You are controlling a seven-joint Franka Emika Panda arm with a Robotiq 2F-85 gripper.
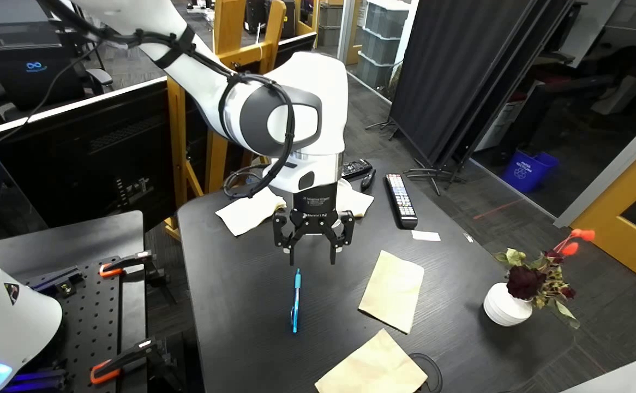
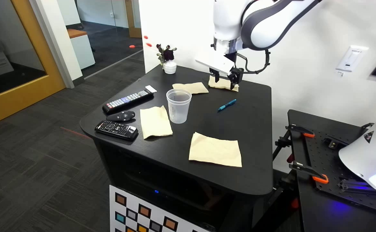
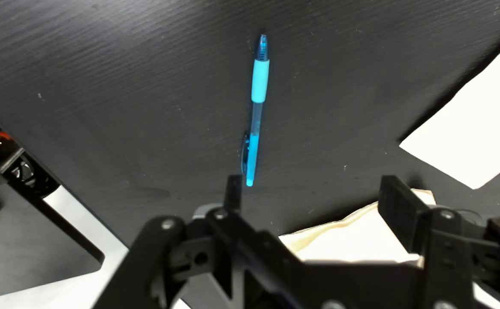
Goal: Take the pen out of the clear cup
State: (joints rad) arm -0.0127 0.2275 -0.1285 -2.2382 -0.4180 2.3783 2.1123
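Cup (image 1: 345,185) mostly hidden behind spread claw (image 1: 312,258) in ext. view; pen (image 3: 256,118) on tbl. (image 1: 241,316)

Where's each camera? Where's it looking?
An exterior view: high beside the black table, facing a dark fabric curtain; white arm, rounded base, black gripper show.
An exterior view: from the opposite side, facing a white wall; same parts show.
Wrist view: on the wrist, looking down at a slim blue pen; gripper shows.
Both exterior views share pen and table.
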